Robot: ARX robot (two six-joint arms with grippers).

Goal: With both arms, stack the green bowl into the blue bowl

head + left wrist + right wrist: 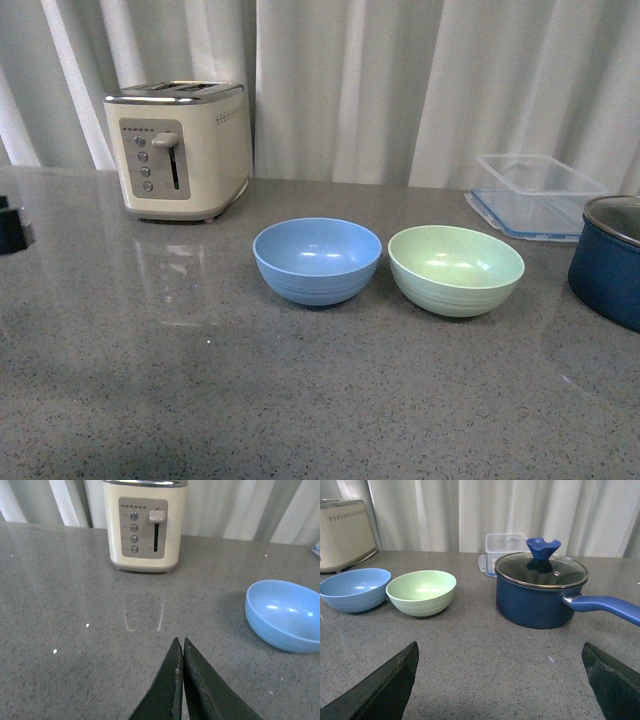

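Note:
The green bowl point(456, 268) and the blue bowl point(317, 259) stand side by side and empty on the grey counter, the blue one to the left. Both show in the right wrist view, green bowl point(421, 592) and blue bowl point(354, 588). The blue bowl also shows in the left wrist view point(284, 614). My left gripper point(179, 641) is shut and empty, low over the counter, well short of the blue bowl. My right gripper point(500, 647) is open wide and empty, apart from the bowls. Neither gripper shows clearly in the front view; a black part point(12, 228) sits at the left edge.
A cream toaster point(180, 148) stands at the back left. A clear plastic container point(535, 194) is at the back right. A dark navy pot with a glass lid point(541, 590) stands right of the green bowl, its handle point(605, 606) sticking out. White curtains hang behind.

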